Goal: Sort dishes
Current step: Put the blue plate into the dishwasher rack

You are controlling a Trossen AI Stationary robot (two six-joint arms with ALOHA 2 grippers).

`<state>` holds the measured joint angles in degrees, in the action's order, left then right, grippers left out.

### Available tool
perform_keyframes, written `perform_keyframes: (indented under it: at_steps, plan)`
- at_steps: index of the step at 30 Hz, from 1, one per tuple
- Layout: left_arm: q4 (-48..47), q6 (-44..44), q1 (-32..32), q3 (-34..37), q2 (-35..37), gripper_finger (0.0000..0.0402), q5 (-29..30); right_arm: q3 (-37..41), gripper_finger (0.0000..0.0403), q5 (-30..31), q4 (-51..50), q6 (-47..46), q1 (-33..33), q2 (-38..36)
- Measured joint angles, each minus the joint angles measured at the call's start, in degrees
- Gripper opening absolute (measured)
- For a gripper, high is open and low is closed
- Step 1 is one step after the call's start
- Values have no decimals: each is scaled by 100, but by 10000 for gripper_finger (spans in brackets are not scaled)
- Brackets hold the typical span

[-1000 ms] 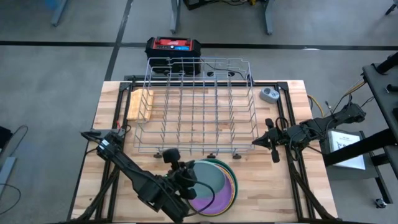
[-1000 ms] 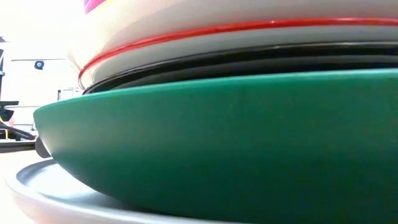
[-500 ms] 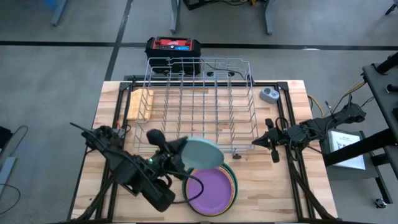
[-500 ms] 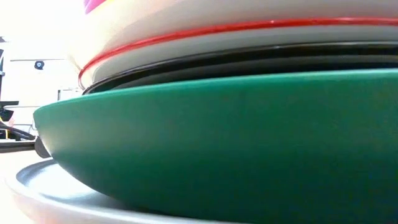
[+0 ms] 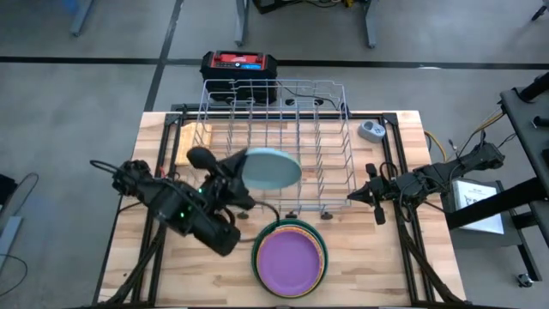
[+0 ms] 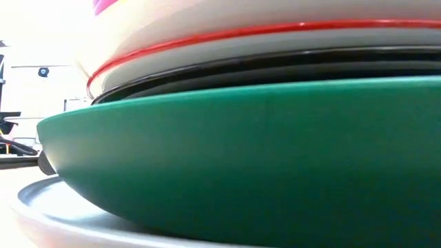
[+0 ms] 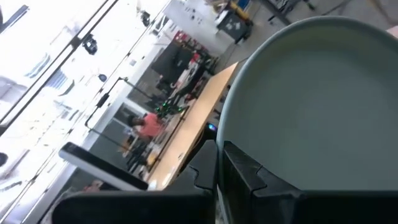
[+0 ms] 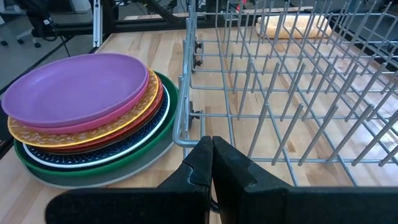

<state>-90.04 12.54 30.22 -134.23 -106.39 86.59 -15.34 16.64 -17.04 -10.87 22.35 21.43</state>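
Left gripper (image 5: 235, 174) clamped on the pale blue plate (image 5: 269, 167), holding it over the near-middle part of the wire dish rack (image 5: 334, 146), remaining plates stacked, purple plate (image 5: 289, 261) on top, on the table (image 5: 369, 257) just in front of the rack, right gripper (image 5: 361, 196) pinched closed, empty, beside the rack's right end.

The left arm reaches in from the left side of the tabletop (image 5: 154, 266), its dark links angled up and to the right, wrist raised. Its pincer (image 5: 243, 176) is clamped on the rim of a pale blue plate (image 5: 270, 167) (one dark finger (image 7: 249, 177) shows lying across the plate's edge in the left wrist view). The right arm lies stretched out low at the right edge, pointing left, its pincer (image 5: 364, 195) with the fingers (image 8: 205, 163) pressed together, holding nothing.
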Motion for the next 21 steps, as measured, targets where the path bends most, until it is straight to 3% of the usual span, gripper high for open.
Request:
perform_keyframes:
  at_steps: [21]
  plan:
    - [6,-6,-1877,343,1011,2,-366,48,0,2,78,28,0,-4]
